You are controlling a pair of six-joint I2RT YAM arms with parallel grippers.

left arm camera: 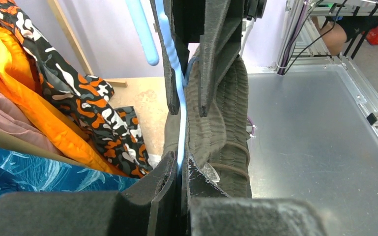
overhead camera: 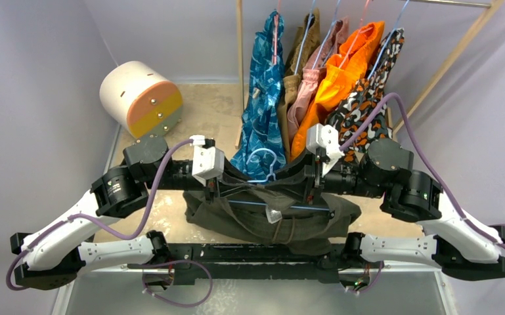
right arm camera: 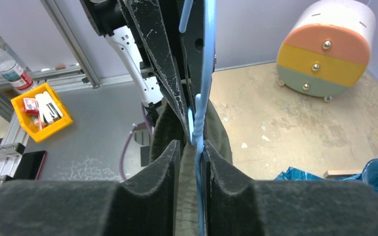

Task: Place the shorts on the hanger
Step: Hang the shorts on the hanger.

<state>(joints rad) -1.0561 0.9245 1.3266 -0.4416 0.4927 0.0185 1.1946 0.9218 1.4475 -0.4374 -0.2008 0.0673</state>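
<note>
The light-blue wire hanger [overhead camera: 302, 207] is held level between my two grippers, its hook [overhead camera: 263, 161] pointing toward the rack. The olive-green shorts [overhead camera: 249, 226] are draped over its bottom bar and hang down in front of the arm bases. My left gripper [overhead camera: 215, 191] is shut on the wire [left arm camera: 178, 73], with the shorts [left arm camera: 221, 113] bunched right beside its pads and a white tag showing. In its own view my left gripper [left arm camera: 183, 169] pinches only the wire. My right gripper [overhead camera: 315, 190] [right arm camera: 192, 147] is part open around the wire [right arm camera: 207, 59], with the shorts [right arm camera: 221, 132] seen beyond its jaws.
Behind the hanger, a wooden rack holds several hung garments: blue patterned shorts [overhead camera: 263, 98], an orange piece [overhead camera: 341, 79] and a camouflage piece [overhead camera: 368, 98]. A white drum with an orange-yellow face [overhead camera: 141, 98] lies at the back left. A yellow bin [right arm camera: 39, 110] sits off the table.
</note>
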